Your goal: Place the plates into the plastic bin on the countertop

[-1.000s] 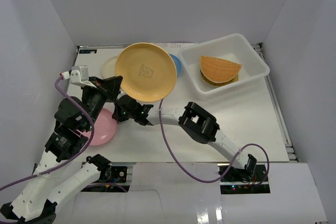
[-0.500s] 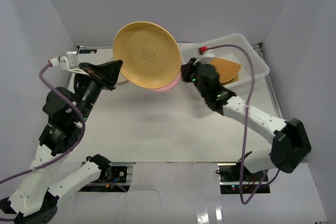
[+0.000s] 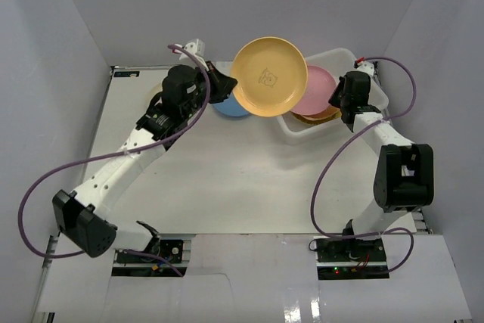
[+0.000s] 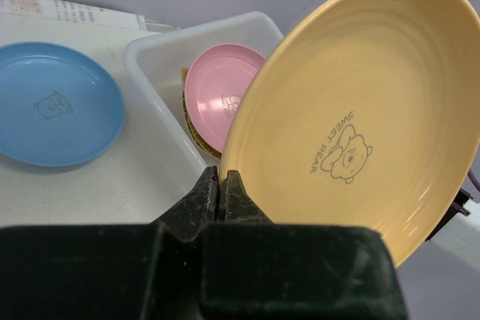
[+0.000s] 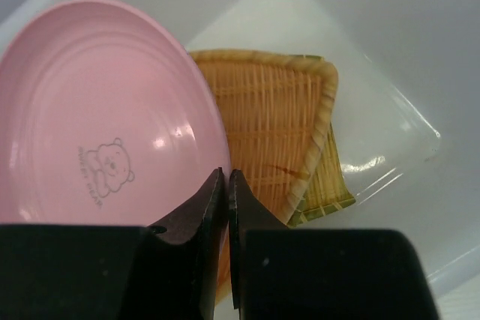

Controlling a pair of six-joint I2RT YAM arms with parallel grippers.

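Note:
My left gripper (image 3: 227,87) is shut on the rim of the orange-yellow plate (image 3: 268,76) and holds it tilted in the air at the left edge of the plastic bin (image 3: 361,66). In the left wrist view the jaws (image 4: 223,179) pinch that plate (image 4: 360,110). My right gripper (image 3: 339,101) is shut on the pink plate (image 3: 321,90), inside the bin over the woven-bamboo trays (image 5: 281,133). The right wrist view shows the jaws (image 5: 227,179) pinching the pink plate's (image 5: 97,125) rim. A blue plate (image 3: 231,108) lies on the countertop (image 3: 249,179).
The blue plate (image 4: 56,103) lies just left of the bin's near wall (image 4: 161,61). Grey walls enclose the countertop on three sides. The left arm stretches diagonally across the left half; the right arm stands along the right edge. A cream plate partly shows behind the left arm.
Both arms swung toward the bin. The right gripper carried the pink plate into the bin over the woven trays. The left gripper carried the orange-yellow plate rightward to the bin's edge.

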